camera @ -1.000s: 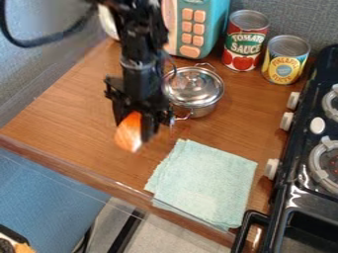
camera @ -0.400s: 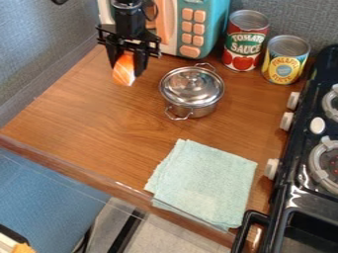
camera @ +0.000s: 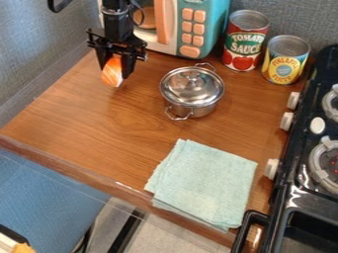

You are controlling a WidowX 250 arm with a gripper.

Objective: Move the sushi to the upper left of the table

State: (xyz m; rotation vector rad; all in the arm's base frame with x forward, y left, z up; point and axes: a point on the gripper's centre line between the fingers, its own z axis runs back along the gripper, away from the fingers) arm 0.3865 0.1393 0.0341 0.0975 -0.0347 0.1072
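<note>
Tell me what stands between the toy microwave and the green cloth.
In the camera view, the lidded metal pot stands between them, one side handle toward the cloth.

Sushi (camera: 113,75) is orange with white stripes; gripper (camera: 114,70) is black. Table (camera: 99,118) is brown woodgrain. Cloth (camera: 204,183) is pale green. Pot (camera: 192,89) is silver. Microwave (camera: 216,24) is teal, buttons (camera: 190,51) peach. Stove (camera: 300,141) is black.

I had a broad open stretch of counter (camera: 86,116) between the grey wall (camera: 36,64), the lidded pot (camera: 191,91) and the cloth (camera: 204,183). Only a narrow gap ran between the pot and the toy microwave (camera: 188,29); the red can (camera: 245,42) and yellow can (camera: 285,62) stood beyond, out of my way.
</note>
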